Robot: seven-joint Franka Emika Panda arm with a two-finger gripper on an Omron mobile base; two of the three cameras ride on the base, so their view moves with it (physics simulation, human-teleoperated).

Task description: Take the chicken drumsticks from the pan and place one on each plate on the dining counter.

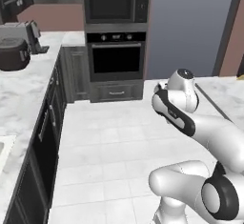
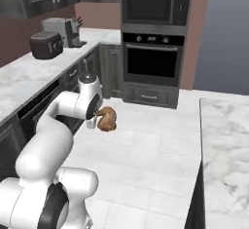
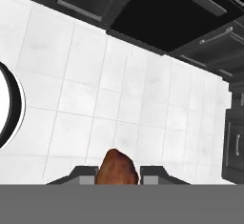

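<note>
Gripper [image 2: 97,121] clenched on a chicken drumstick [image 2: 106,119]. In the right base view the golden-brown piece hangs at the end of the folded arm, above the white tiled floor [image 2: 146,150], well clear of any surface. In the hand view the same drumstick [image 3: 117,168] sits wedged between the two dark fingertips [image 3: 83,174], its rounded end poking up toward the lens; the rest of the meat is hidden below the frame edge.

Long axis: in the hand view it seems to run along the fingers; in the right base view the lump juts out sideways from the hand, toward the right. Taper direction too small to tell.

Dining counter [image 2: 226,145]: the white marble slab lies to the right of the hand in the right base view, well apart, with open floor between. No plate is visible on the part of the slab in frame. In the left base view a strip of the same marble [image 1: 224,94] shows at the right, beyond the arm.

Far wall: built-in ovens [image 2: 153,60]. Left: marble worktop with a toaster [image 2: 46,44].

Judgement: carry stage, one drumstick in transit. The coming move turns on the slab lying to the right of the hand; the base or arm must swing that way before any lowering. Plate position still to be found.
</note>
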